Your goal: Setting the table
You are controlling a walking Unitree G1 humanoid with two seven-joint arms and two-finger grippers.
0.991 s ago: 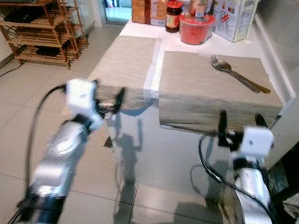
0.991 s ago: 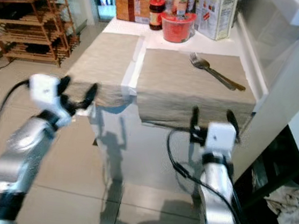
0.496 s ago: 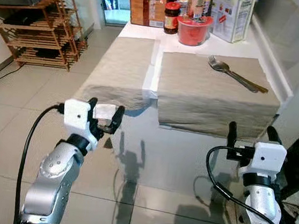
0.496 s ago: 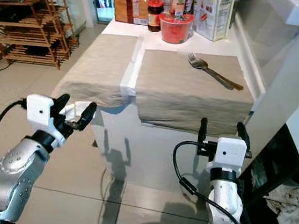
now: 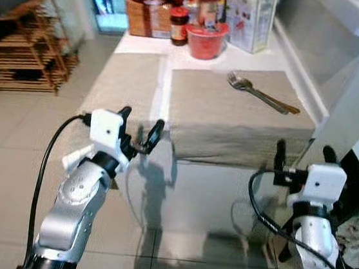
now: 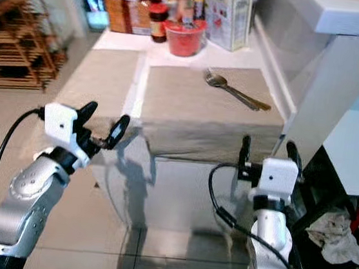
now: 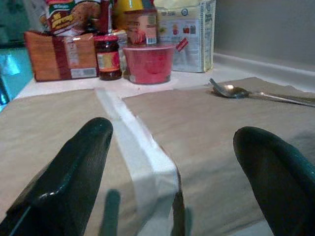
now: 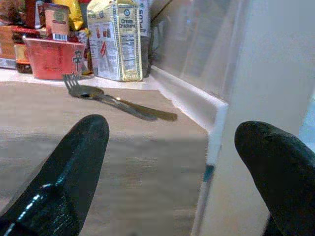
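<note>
1. I see the left end effector (image 5: 140,125) raised at the near edge of the counter (image 5: 164,94), fingers spread apart and empty, just above the hanging edge of the left placemat (image 5: 123,86).
2. The right end effector (image 5: 301,158) hovers at the near right corner of the counter, its fingers also apart with nothing between them.
3. Two beige placemats lie side by side on the white counter; the right placemat (image 5: 234,111) carries a fork (image 5: 237,83) and spoon (image 5: 264,99) lying together near its far right side.
4. At the counter's far end stand a red bowl (image 5: 206,40), a dark jar (image 5: 177,29), a brown box (image 5: 144,19) and a pale carton (image 5: 250,19).
5. The floor is pale tile (image 5: 15,155); a wooden rack (image 5: 21,45) stands to the left, and a white wall panel (image 5: 355,102) rises on the right.
</note>
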